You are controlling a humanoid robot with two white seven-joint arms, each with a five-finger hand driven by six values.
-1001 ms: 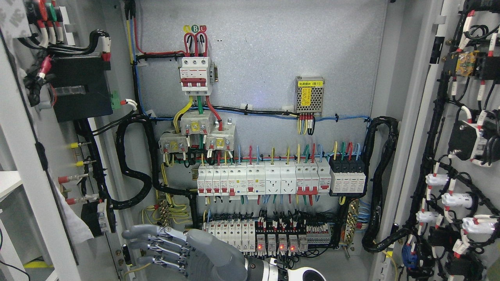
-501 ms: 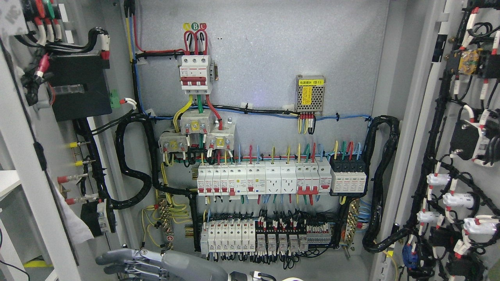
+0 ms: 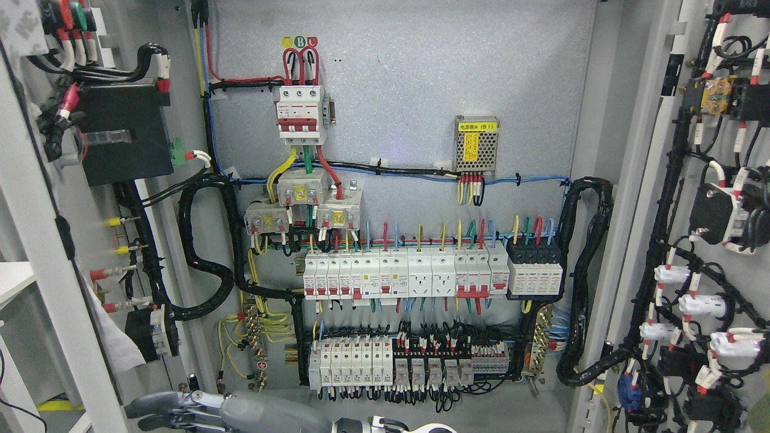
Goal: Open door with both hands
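back panel [image 3: 421, 78]: matt grey metal, faintly speckled
doors [image 3: 36, 198]: smooth grey painted metal, a low sheen on the edge
main breaker [image 3: 301, 114]: smooth white plastic with glossy red levers
breaker row [image 3: 397, 273]: glossy white plastic, red toggles
power supply [image 3: 476, 144]: perforated bare metal case, yellow paper-like label
cable conduit [image 3: 207, 282]: ribbed black plastic, shiny
wires [image 3: 289, 165]: smooth coloured plastic sheath
hand [image 3: 234, 410]: smooth grey plastic shell, satin, with shiny metal at the finger joints
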